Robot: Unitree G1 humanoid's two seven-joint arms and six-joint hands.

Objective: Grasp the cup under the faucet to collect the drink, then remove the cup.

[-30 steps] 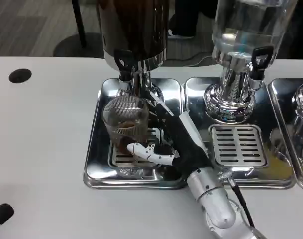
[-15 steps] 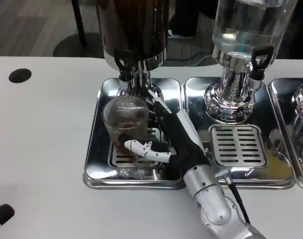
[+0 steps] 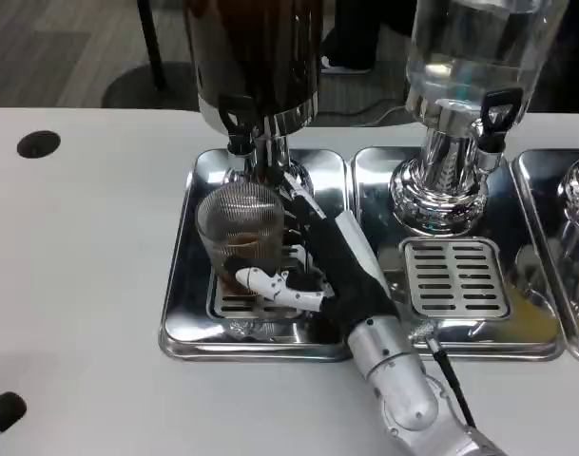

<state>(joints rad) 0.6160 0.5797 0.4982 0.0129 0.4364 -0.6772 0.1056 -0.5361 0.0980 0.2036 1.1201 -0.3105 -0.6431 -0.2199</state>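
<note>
Some dark drink already sits in the cup [image 3: 240,237], which stands on the drip tray [image 3: 199,318] right under the faucet [image 3: 238,122] of the dark dispenser [image 3: 254,57]. Your right hand [image 3: 313,261] reaches in from five o'clock, fingers [image 3: 270,285] curled around the cup's lower wall, apparently gripping it. By my reading, collecting is underway; removal remains.

The right hand [image 3: 313,261] edges further left against the cup [image 3: 240,228], its thumb now closer to the glass.
</note>
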